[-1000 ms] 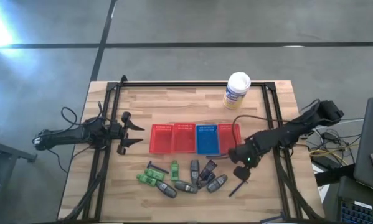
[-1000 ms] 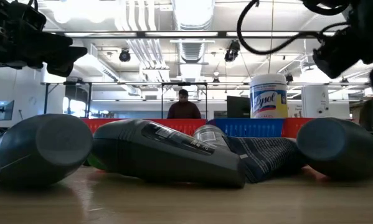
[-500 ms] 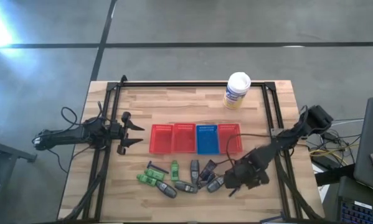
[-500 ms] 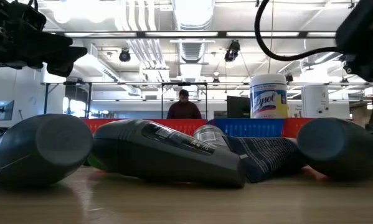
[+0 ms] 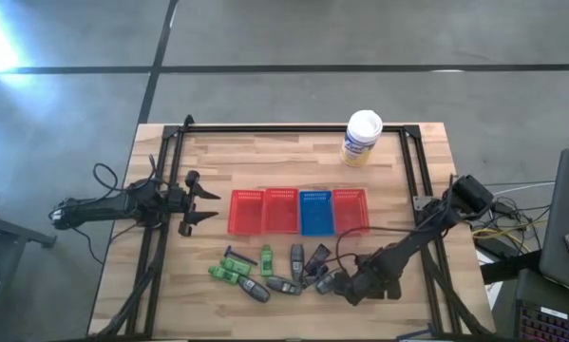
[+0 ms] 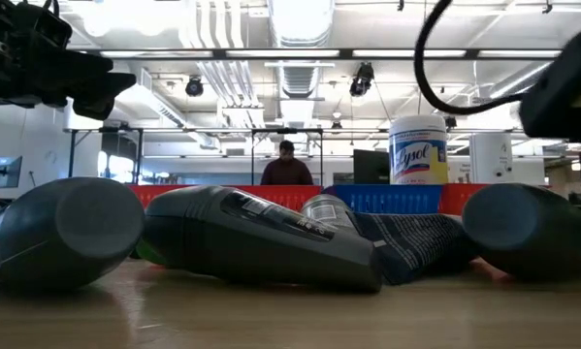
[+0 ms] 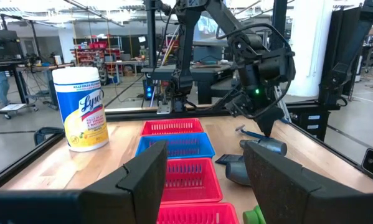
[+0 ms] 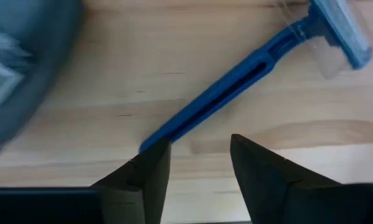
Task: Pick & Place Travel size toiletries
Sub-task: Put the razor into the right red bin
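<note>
The toiletries lie in a cluster near the table's near edge: green pieces (image 5: 227, 273), grey oval tubes (image 5: 284, 284), dark packets (image 5: 314, 258) and a thin black stick (image 5: 238, 255). A blue razor (image 8: 248, 74) lies flat on the wood at the cluster's right end; in the high view the arm hides it. My right gripper (image 5: 355, 288) (image 8: 195, 146) is open and low over the razor's handle end, with a grey tube (image 8: 18, 81) beside it. My left gripper (image 5: 203, 199) (image 7: 202, 180) is open and waits left of the baskets. My right gripper comes down from above with its fingers across the razor. The free end of the handle (image 8: 150, 140) runs up to one fingertip (image 8: 150, 163); whether they touch, I cannot tell. The razor lies flat on the table.
Four mesh baskets, three red (image 5: 265, 211) and one blue (image 5: 315, 211), stand in a row mid-table. A white canister (image 5: 362, 139) stands by the far edge. A black frame (image 5: 293, 130) runs round the table. A person (image 6: 286, 165) stands in the room beyond.
My right gripper has moved from beside the rightmost red basket toward the near edge and slightly left, coming down low over the razor at the cluster's right end. The toiletries have stayed where they were.
</note>
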{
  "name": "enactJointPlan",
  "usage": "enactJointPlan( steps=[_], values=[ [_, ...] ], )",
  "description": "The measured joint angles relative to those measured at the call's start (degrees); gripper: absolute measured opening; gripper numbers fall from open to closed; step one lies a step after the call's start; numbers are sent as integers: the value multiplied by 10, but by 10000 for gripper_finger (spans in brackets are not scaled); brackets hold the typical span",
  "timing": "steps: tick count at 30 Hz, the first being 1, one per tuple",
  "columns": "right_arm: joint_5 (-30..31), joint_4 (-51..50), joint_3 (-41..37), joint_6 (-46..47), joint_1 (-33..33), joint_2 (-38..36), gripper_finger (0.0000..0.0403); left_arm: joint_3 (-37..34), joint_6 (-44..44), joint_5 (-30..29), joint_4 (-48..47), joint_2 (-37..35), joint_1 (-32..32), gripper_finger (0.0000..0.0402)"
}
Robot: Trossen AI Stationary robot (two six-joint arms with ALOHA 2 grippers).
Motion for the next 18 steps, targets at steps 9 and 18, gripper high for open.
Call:
enactJointPlan(
  steps=[9, 18],
  values=[
    [19, -16, 14, -2, -6, 4, 128, 0, 0, 0, 0, 0, 0, 218],
    [21, -26, 50, -6, -7, 3, 177, 0, 0, 0, 0, 0, 0, 218]
  ],
)
